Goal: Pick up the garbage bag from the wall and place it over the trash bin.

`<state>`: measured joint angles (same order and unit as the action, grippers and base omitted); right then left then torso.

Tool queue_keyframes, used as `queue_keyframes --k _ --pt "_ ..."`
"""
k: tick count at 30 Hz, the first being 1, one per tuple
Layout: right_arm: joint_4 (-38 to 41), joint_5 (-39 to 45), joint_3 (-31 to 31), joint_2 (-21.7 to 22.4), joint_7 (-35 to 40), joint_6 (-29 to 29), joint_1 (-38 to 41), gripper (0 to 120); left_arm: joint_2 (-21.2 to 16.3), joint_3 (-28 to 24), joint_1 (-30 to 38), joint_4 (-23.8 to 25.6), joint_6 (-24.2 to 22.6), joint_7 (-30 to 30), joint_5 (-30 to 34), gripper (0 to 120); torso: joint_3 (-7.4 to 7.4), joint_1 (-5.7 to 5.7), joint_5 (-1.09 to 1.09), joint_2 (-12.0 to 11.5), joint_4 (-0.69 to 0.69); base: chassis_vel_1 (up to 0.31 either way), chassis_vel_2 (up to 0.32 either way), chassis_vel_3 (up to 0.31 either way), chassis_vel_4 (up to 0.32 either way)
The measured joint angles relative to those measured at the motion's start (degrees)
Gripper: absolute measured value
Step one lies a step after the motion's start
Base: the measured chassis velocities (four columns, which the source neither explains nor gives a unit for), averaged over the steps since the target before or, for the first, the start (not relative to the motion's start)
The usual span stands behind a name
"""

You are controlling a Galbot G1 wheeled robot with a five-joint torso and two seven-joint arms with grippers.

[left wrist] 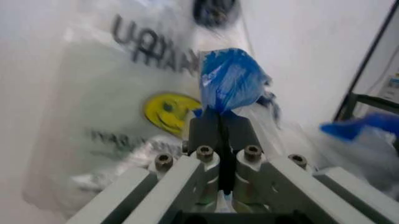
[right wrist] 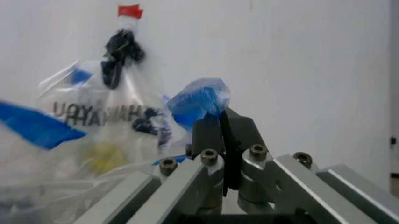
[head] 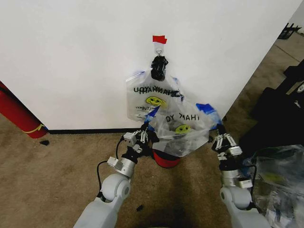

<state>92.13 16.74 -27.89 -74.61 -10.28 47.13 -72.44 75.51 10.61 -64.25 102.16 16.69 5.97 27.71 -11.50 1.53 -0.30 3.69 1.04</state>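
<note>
The bag [head: 183, 126] hangs at frame centre in the head view, stretched open between both grippers just above the bin [head: 166, 159], whose red base shows beneath it. The left gripper [head: 145, 130] is clamped on one blue handle [left wrist: 229, 79] and the right gripper [head: 221, 135] on the other [right wrist: 199, 100]; both wrist views show the jaws pressed together on bunched blue plastic. The step in hand looks like the placing: the bag is off the wall [head: 71, 57], mouth spread, poised over the bin. The next move likely calls for lowering both handles evenly so the mouth passes around the rim. The bag is thin, clear and crinkled, with reversed black lettering and a yellow smiley. Behind it, at upper centre, a bundle [head: 149, 95] of like bags hangs from the hook [head: 159, 49] under red tape [head: 159, 39].
</note>
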Motion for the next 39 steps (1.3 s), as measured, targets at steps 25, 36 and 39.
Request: queue_keyframes --k 25,36,39 --pt "-6.6 -0.3 6.0 6.7 -1.4 0.1 3.5 0 -3.3 -3.2 -2.8 -1.1 2.9 0.5 -2.1 0 0.00 -0.01 0.00 0.0 -0.01 0.000 0.000 0.000 0.000" --pt "-0.7 6.6 7.0 10.9 -6.6 -1.5 -2.6 0 -6.2 -4.4 -6.1 0.1 3.2 0.5 -6.8 0 0.00 -0.01 0.00 0.0 -0.01 0.000 0.000 0.000 0.000" --pt "3.1 9.8 6.8 11.3 -9.3 -3.1 -3.7 0 -6.5 -4.4 -6.9 0.3 3.5 0.5 -7.4 0 0.00 -0.01 0.00 0.0 0.00 0.000 0.000 0.000 0.000"
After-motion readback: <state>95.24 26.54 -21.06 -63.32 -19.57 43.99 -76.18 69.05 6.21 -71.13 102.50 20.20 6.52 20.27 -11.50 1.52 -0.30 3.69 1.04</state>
